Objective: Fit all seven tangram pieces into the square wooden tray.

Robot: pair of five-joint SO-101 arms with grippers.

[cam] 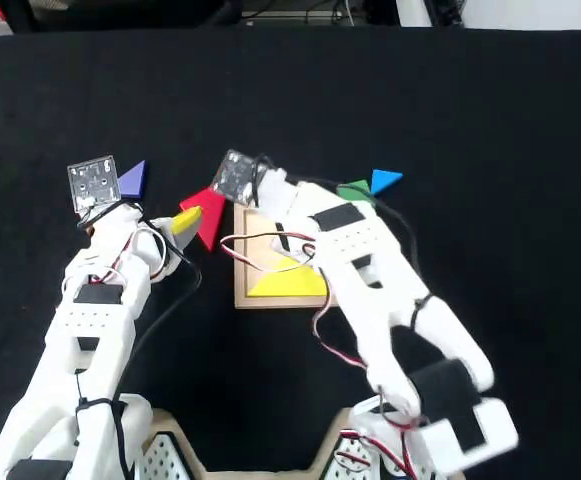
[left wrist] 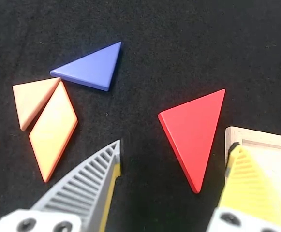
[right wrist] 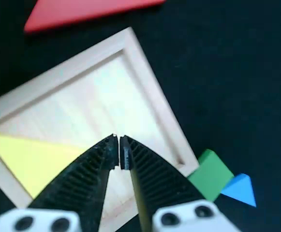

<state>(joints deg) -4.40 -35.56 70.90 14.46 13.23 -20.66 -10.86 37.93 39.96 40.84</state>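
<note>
Straddling the red triangle point(left wrist: 193, 133), the left claw point(left wrist: 176, 150) hangs with its fingers spread wide: the grey one is on one side of the piece and the yellow one on the other, right at a corner of the tray point(left wrist: 261, 137). Nothing is clamped. The stance looks like a line-up to pinch or nudge that piece, which lies flat just outside the rim. Out beyond the grey finger rest the violet triangle point(left wrist: 89, 67) and the orange parallelogram point(left wrist: 53, 130), the latter edge to edge with the peach triangle point(left wrist: 31, 99); they are loose and probably waiting their turn. The right claw point(right wrist: 118, 145) hovers over the tray's bare floor with its fingers pressed together on nothing, and whether the tips touch the wood cannot be told. To one side of those tips the yellow triangle point(right wrist: 29, 162) sits inside the tray against a rim, leaving the rest of the floor free. Past the rim on the claw's other side, the green piece point(right wrist: 210, 174) and blue triangle point(right wrist: 239, 188) touch each other. With one piece of seven seated, the job seems barely begun. A black cloth point(cam: 470, 100) covers the table, and the arms rise from a pale mount point(cam: 170, 450) at its near edge. Beyond the far edge a thin strip of room shows dark shapes and cables.
</note>
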